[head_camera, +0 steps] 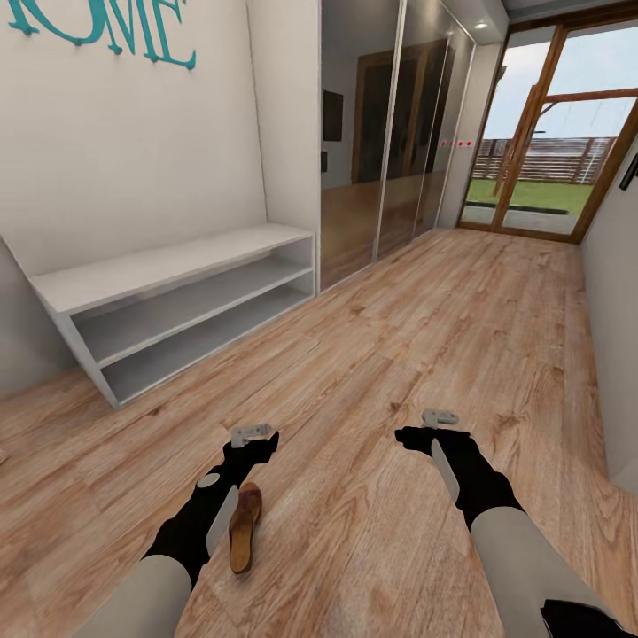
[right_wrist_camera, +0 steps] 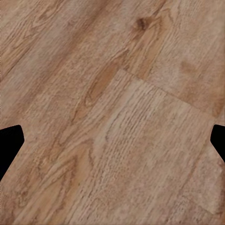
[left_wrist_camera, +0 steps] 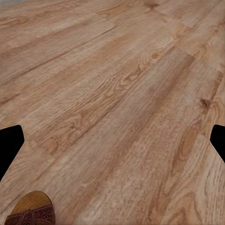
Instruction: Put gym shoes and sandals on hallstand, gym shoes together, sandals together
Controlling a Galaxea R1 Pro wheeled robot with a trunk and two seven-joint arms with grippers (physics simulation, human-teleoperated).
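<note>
brown sandal [head_camera: 244, 527] lies on the floor just behind the open, empty left claw [head_camera: 254, 433].

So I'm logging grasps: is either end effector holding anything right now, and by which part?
Nothing is held. Both the left end effector and right end effector are open over bare floor; the sandal lies untouched by the left arm.

Floor [head_camera: 425, 337]: light brown wood-grain planks. Sandal [head_camera: 244, 527]: dark brown, tan insole. Shoe rack [head_camera: 177, 266]: light grey. Wall lettering [head_camera: 115, 27]: teal.
</note>
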